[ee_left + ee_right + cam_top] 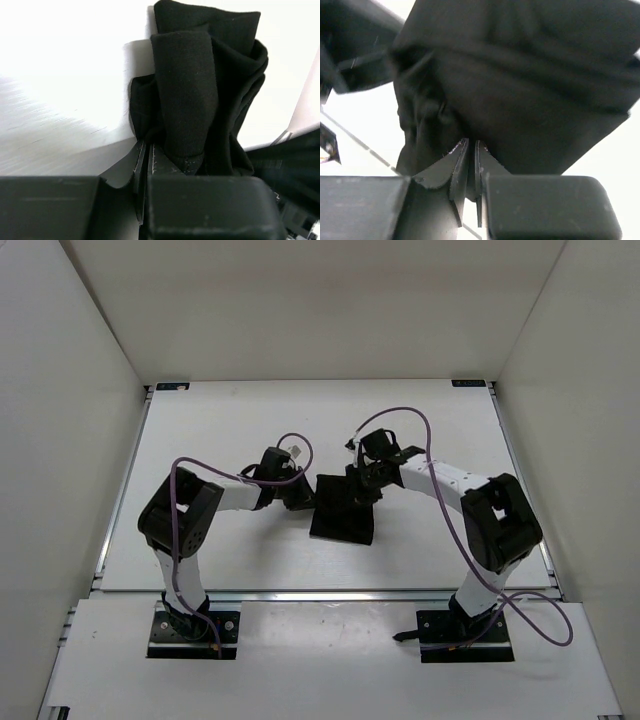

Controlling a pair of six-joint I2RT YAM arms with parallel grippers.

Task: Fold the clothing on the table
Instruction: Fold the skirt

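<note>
Left end effector (148, 151): jaws nearly together, with a bunched fold of the clothing (342, 522) pinched at the tips. Right end effector (471, 146): jaws down to a sliver, tips at the fabric. This reads as a thin pinch; how many layers it has is not visible. The left hold sits midway along the clothing's left edge, the right one nearer its middle.

Clothing: a dark, compact rectangle at the middle of the surface (230, 430), well apart from every edge.

Handling (judged): light, limp, no stiffness. It gathers into ridges at the left hold and will likely sag between the holds. Not fragile. A thin layer may slip out of a shallow pinch, so grip corners or hems, deep in the jaws, both sides level.

Room: bare surface on all sides, most of it toward the far edge and both side edges. The end effectors are near each other over the middle, so a collision there is the main risk.
</note>
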